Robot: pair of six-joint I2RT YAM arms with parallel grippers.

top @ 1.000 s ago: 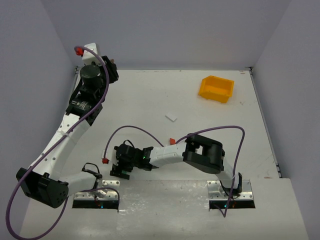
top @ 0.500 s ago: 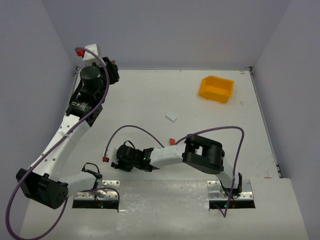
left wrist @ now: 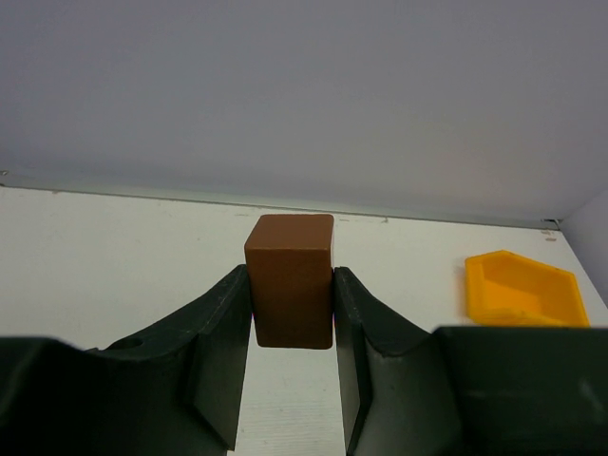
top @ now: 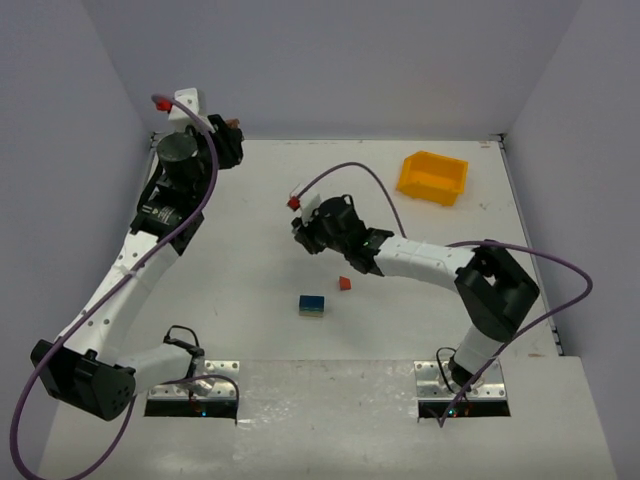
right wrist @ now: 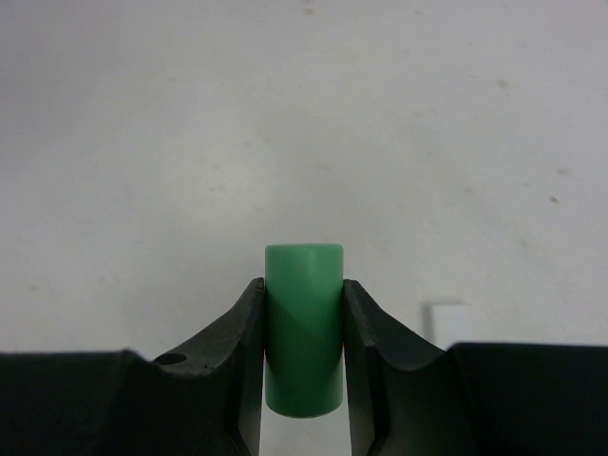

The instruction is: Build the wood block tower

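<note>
At the far left, the left end effector (left wrist: 291, 285) is clenched on a brown block (left wrist: 290, 271), up above the tabletop (top: 250, 260). Near the middle sits a small stack (top: 312, 304), a blue block on a green one. Farther back, the right end effector (right wrist: 304, 290) is grasping a round green block (right wrist: 304, 332), standing upright. A red block (top: 345, 284) lies just right of the stack. The yellow bin (top: 432, 177) is far right. I think the round block should go right over the stack, come down slowly and straight, and be let go only when it sits flat.
</note>
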